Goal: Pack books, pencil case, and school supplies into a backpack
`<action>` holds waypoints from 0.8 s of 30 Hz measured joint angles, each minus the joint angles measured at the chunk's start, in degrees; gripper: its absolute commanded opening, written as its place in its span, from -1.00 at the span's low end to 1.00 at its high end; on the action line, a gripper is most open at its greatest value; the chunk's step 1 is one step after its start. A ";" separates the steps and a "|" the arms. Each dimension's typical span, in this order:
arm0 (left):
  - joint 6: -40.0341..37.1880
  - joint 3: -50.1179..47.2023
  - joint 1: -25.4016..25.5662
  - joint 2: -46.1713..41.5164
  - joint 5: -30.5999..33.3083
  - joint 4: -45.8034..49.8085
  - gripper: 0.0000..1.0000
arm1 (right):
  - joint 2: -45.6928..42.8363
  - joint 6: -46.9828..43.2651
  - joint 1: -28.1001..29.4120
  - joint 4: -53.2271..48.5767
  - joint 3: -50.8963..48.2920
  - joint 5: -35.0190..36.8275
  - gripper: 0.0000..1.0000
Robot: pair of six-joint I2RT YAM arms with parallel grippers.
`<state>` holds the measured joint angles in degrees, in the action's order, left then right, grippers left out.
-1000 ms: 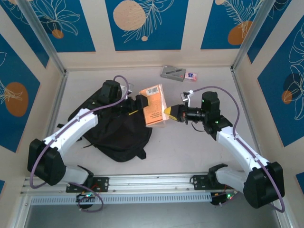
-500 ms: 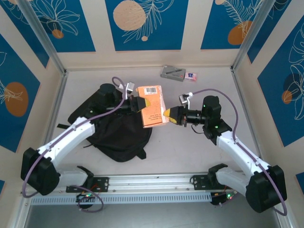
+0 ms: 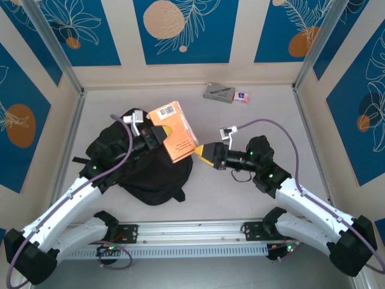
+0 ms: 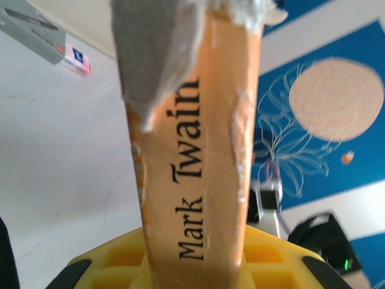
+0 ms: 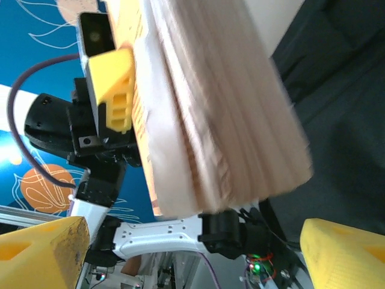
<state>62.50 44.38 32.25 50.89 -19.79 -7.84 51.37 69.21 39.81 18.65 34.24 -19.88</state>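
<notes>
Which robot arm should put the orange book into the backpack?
Left, probably. The left gripper is already clamped on the orange book, holding it partly over the backpack. The right gripper is open by the book's corner and holds nothing.

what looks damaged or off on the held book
The orange book, clamped in the left gripper, has a damaged spine: at the end far from the gripper the orange cover is torn away, leaving a ragged grey patch. The book is held tilted above the backpack.
</notes>
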 measured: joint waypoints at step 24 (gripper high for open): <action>13.33 -5.90 4.66 -9.20 15.85 -4.13 -1.00 | 19.26 6.93 13.60 34.25 3.17 23.63 -0.24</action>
<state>75.83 38.48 36.91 41.69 -3.95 -11.97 70.63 76.14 53.41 52.90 37.41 3.75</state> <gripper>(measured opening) 0.190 0.463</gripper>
